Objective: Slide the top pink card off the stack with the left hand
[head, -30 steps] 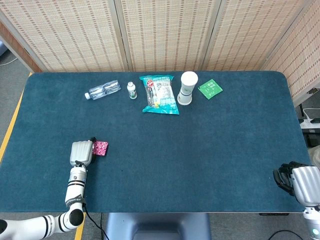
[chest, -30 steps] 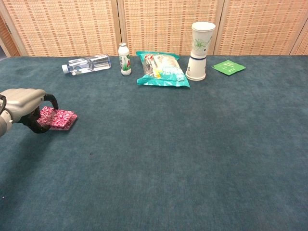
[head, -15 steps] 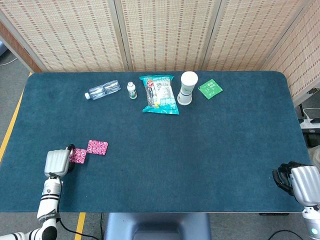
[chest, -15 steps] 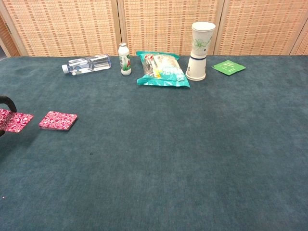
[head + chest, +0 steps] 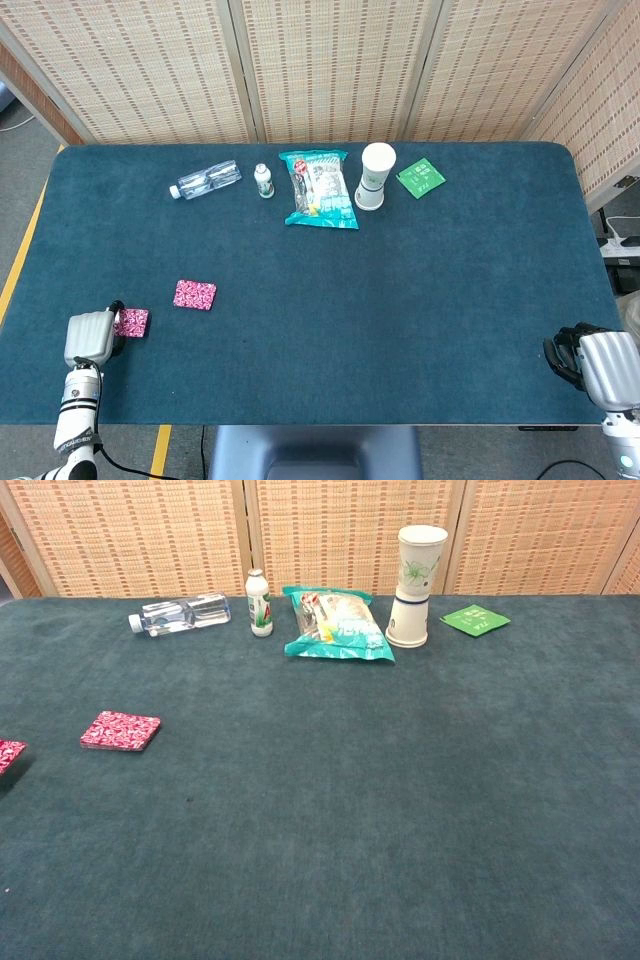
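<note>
The pink patterned card stack (image 5: 194,294) lies on the blue table's left half, also seen in the chest view as the stack (image 5: 120,730). One pink card (image 5: 131,322) sits apart from it, down and to the left, near the table's front-left corner; the chest view shows only this card's corner (image 5: 8,755) at the frame's left edge. My left hand (image 5: 88,340) is at that card, its dark fingers (image 5: 115,308) curled onto the card's left side. My right hand (image 5: 598,364) rests at the front-right table edge with fingers curled and nothing in it.
Along the back of the table stand a lying water bottle (image 5: 205,180), a small white bottle (image 5: 264,181), a teal snack bag (image 5: 320,188), a paper cup (image 5: 375,176) and a green packet (image 5: 420,177). Blue cloth covers the table (image 5: 380,300).
My left hand has drawn back toward the front-left corner, taking one pink card off the stack with it. The stack stayed put. My right hand has not moved.
</note>
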`<state>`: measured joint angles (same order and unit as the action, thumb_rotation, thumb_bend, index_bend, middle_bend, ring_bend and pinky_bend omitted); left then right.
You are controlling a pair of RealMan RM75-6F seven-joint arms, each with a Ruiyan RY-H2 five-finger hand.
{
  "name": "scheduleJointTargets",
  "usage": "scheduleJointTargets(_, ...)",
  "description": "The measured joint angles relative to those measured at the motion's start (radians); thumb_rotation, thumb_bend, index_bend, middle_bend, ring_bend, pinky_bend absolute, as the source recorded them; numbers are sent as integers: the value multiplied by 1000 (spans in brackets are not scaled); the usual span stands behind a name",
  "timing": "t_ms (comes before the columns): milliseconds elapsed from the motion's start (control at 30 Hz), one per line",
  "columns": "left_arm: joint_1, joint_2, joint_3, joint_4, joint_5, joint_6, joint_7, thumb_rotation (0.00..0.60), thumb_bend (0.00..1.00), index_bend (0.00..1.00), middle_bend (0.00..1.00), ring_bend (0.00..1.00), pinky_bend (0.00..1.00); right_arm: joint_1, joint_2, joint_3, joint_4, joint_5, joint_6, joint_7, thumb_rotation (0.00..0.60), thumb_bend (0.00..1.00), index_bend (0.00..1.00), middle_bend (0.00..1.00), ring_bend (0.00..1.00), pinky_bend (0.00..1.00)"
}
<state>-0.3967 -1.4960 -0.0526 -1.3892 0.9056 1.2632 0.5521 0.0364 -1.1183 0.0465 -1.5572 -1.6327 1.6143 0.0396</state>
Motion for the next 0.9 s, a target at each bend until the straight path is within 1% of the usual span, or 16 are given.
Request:
scheduleJointTargets(167,6,-14,-8,21,-5,-18,13,600,372,221,1000,1000,1000,0,0,-1,0,-3,1,-1,600,412,985,826,718,835)
scheduleJointTargets(300,9,-13,-14,17,-6,-23,24,600,365,154,1000,1000,1000,0,0,-2,1,-3,2,-1,600,413,985,826,718,835)
scheduleJointTargets(400,12,-9,-17,5,-6,-23,30,600,364,126,1000,1000,1000,0,0,-3,1,-4,1,0,600,412,986,826,718,835)
scheduleJointTargets(567,19,8,-19,-40,4,-9,40,600,363,122,1000,1000,1000,0,1,-3,2,-6,3,2,600,412,986,826,717,835)
scheduleJointTargets(733,18,16,-24,-86,77,24,29,600,361,166,1000,1000,1000,1,-2,-4,2,-5,-3,-3,600,412,985,826,718,835)
scheduleJointTargets(800,4,9,-31,-104,108,28,38,600,361,172,1000,1000,1000,1,-2,-5,2,-7,-2,-4,600,412,985,826,718,835)
scheduleJointTargets(900,-26,-12,-47,-114,108,11,72,600,362,179,1000,1000,1000,0,-1,-5,3,-7,1,-1,600,412,986,826,718,835)
